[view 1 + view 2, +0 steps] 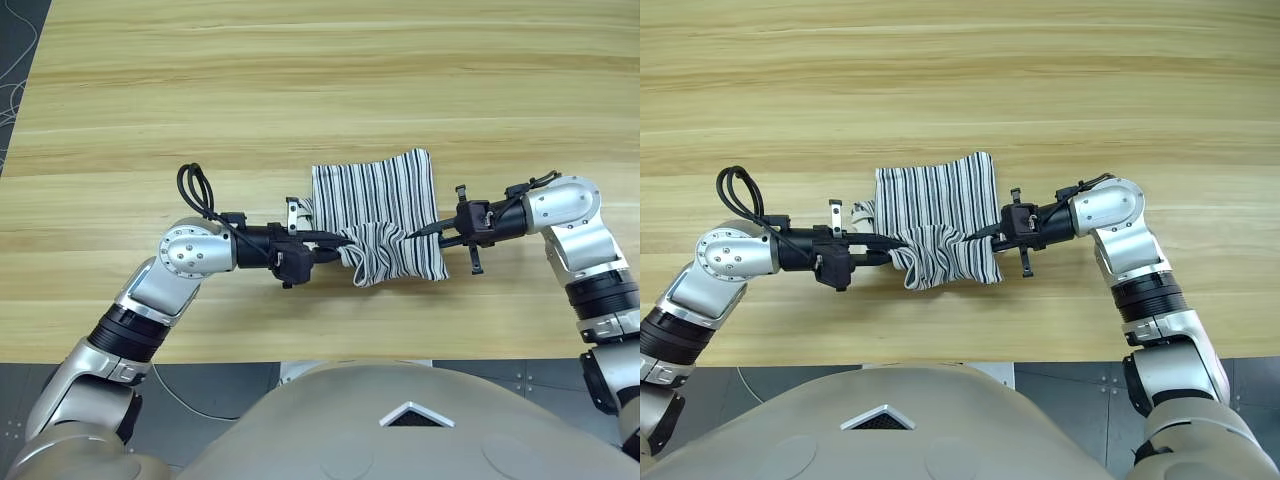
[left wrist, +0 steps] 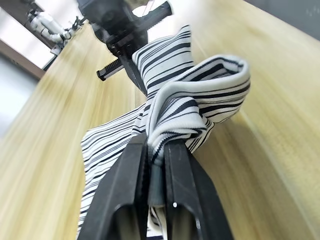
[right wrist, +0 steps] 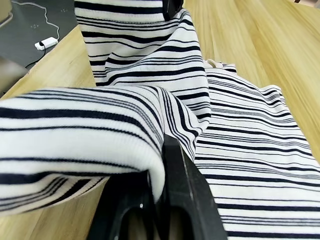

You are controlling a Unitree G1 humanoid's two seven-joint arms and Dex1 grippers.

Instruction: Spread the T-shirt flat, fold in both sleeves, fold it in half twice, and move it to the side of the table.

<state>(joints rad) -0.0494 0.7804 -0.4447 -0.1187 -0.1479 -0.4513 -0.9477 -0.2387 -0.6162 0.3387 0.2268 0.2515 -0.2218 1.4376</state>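
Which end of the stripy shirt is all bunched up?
The T-shirt's near edge, pinched by the left end effector and right end effector; its far edge lies flat on the table.

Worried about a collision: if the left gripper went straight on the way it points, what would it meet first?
The left gripper meets the bunched T-shirt it clamps; beyond that, probably the facing right gripper, though depth is unclear.

A folded striped T-shirt (image 1: 378, 205) is seen lying on the light wooden worktop (image 1: 300, 80), with its near edge bunched and lifted. That edge is gripped at its left end by the left gripper (image 1: 347, 243) and at its right end by the right gripper (image 1: 412, 235), both sets of jaws drawn together.
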